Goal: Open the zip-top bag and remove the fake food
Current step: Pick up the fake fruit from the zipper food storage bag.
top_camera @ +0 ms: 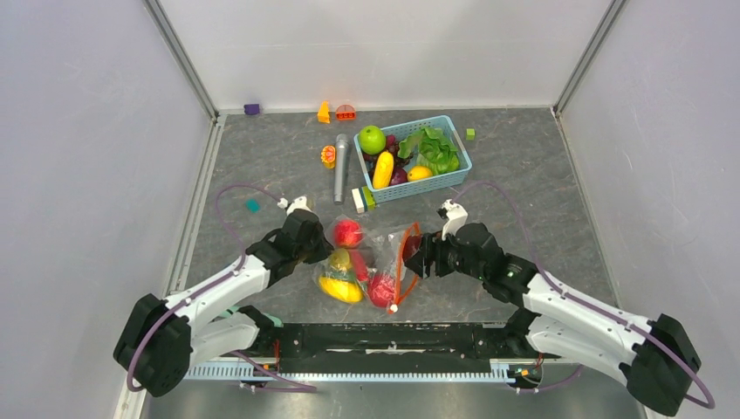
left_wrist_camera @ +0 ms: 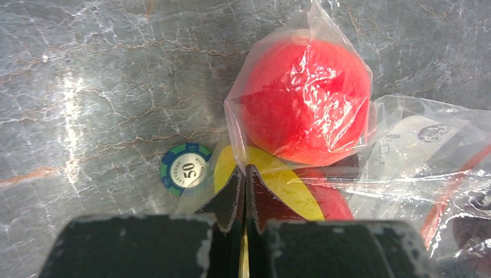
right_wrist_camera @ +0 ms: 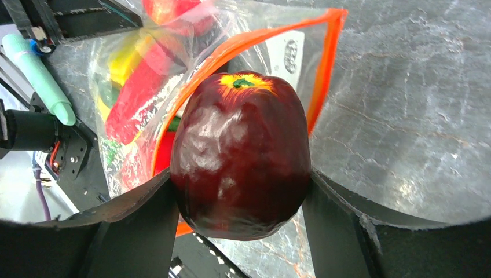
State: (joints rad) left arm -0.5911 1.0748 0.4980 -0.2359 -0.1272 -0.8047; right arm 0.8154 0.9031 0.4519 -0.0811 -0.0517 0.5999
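Note:
The clear zip-top bag [top_camera: 380, 255] lies between the arms, its orange-red zip strip [top_camera: 403, 262] pulled open on the right side. My left gripper [left_wrist_camera: 245, 171] is shut, pinching a fold of the bag's film [left_wrist_camera: 405, 145] at its closed end. A red round fruit [left_wrist_camera: 307, 104] and a yellow piece [left_wrist_camera: 284, 179] sit inside, just past the tips. My right gripper [right_wrist_camera: 240, 174] is shut on a dark maroon apple-like fake fruit [right_wrist_camera: 240, 139], held just outside the bag's mouth [right_wrist_camera: 327, 63]. More red and yellow pieces [right_wrist_camera: 133, 98] remain inside.
A light-blue basket [top_camera: 457, 175] with a green apple [top_camera: 372, 139], lettuce [top_camera: 432, 148] and other produce stands at the back. A grey cylinder [top_camera: 340, 166] and small blocks [top_camera: 324, 113] lie left of it. A poker chip [left_wrist_camera: 186, 169] lies beside the bag.

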